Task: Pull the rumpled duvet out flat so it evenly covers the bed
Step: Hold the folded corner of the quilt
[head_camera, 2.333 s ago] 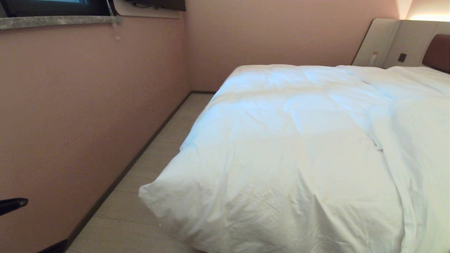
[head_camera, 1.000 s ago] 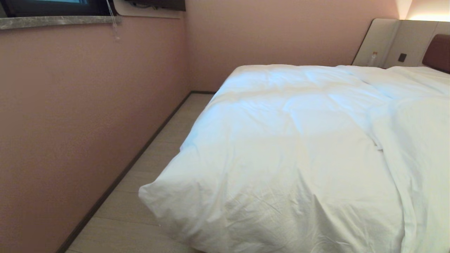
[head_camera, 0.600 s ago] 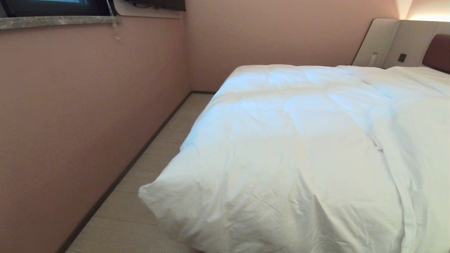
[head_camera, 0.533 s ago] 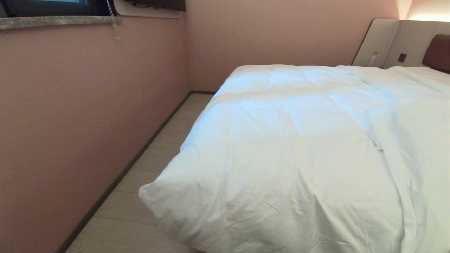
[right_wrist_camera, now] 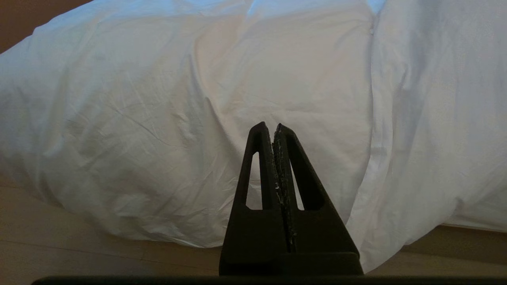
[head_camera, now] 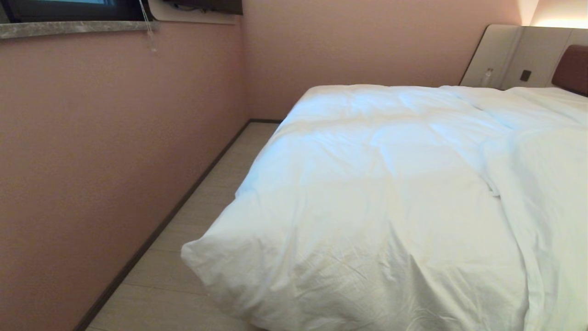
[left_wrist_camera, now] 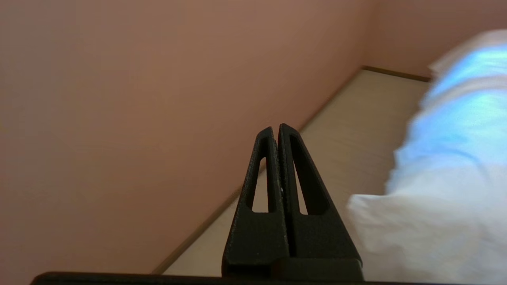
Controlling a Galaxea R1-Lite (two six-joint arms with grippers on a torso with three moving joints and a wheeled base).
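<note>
A white puffy duvet [head_camera: 381, 193] lies spread over the bed, whose brown headboard [head_camera: 572, 69] shows at the far right. A creased corner of the duvet [head_camera: 202, 257] hangs over the bed's near left edge, and a fold runs down its right part [head_camera: 500, 184]. My left gripper [left_wrist_camera: 276, 128] is shut and empty, held low between the wall and the duvet's corner [left_wrist_camera: 400, 233]. Facing the hanging end of the duvet [right_wrist_camera: 198, 118], my right gripper [right_wrist_camera: 270, 126] is shut with nothing in it. Neither arm shows in the head view.
A pink wall [head_camera: 115, 151] runs along the left, with a narrow strip of pale floor [head_camera: 206, 197] between it and the bed. A stone window sill [head_camera: 73, 28] sits high on that wall. Beige panels [head_camera: 510, 57] stand beside the headboard.
The black tip of my left arm that showed at the lower left edge of the head view has dropped out of it. The duvet has not moved.
</note>
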